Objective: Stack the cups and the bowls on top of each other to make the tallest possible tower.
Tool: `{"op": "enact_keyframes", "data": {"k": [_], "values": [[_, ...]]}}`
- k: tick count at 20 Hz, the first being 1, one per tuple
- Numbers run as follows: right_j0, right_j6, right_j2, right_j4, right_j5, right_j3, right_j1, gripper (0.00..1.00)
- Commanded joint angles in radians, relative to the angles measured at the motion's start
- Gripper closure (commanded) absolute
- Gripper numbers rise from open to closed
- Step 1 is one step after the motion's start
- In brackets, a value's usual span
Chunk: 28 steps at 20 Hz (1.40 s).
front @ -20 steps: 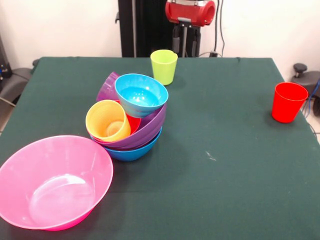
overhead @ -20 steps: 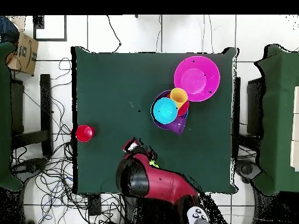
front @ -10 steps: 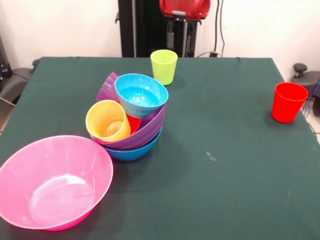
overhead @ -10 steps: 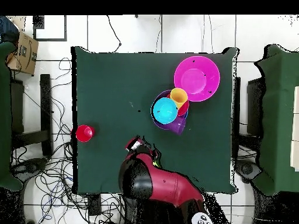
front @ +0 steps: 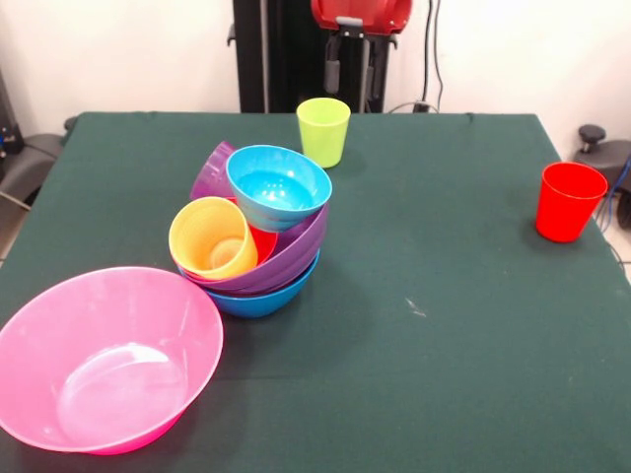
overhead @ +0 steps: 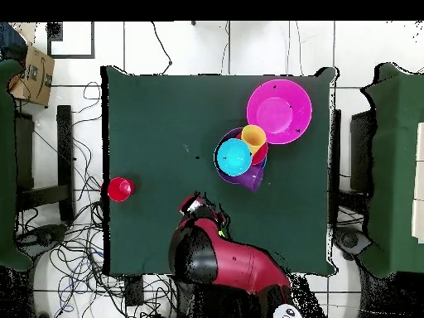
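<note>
Tower part-built, three pieces left out

Our hand (front: 353, 61) hangs above and just behind the lime cup (front: 323, 130); it is open and empty. The tower (front: 258, 233) sits beyond that cup on the tabletop (front: 434, 296); pink bowl (front: 104, 360) farther off, red cup (front: 568, 201) well aside, all unstacked.

green table (front: 444, 325), cardboard box (overhead: 31, 73), floor cables (overhead: 70, 248).

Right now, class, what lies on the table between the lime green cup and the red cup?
Nothing: between the lime green cup and the red cup, the front view shows only bare green table.
</note>
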Motion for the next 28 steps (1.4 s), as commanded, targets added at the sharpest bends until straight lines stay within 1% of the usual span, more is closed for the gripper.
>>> {"op": "enact_keyframes", "data": {"k": [1, 6, 13, 17, 25, 27, 28], "values": [[0.008, 0.099, 0.011, -0.063, -0.015, 0.068, 0.092, 0.0], [0.007, 0.105, -0.004, -0.08, -0.05, 0.067, 0.126, 0.0], [0.012, 0.114, -0.013, -0.095, -0.075, 0.064, 0.146, 0.0], [0.008, 0.116, -0.021, -0.108, -0.106, 0.06, 0.176, 0.0], [-0.008, 0.109, -0.033, -0.134, -0.111, 0.065, 0.175, 0.0], [-0.02, 0.105, -0.034, -0.148, -0.11, 0.074, 0.169, 0.0], [-0.036, 0.106, -0.025, -0.16, -0.114, 0.081, 0.176, 0.0]]}}
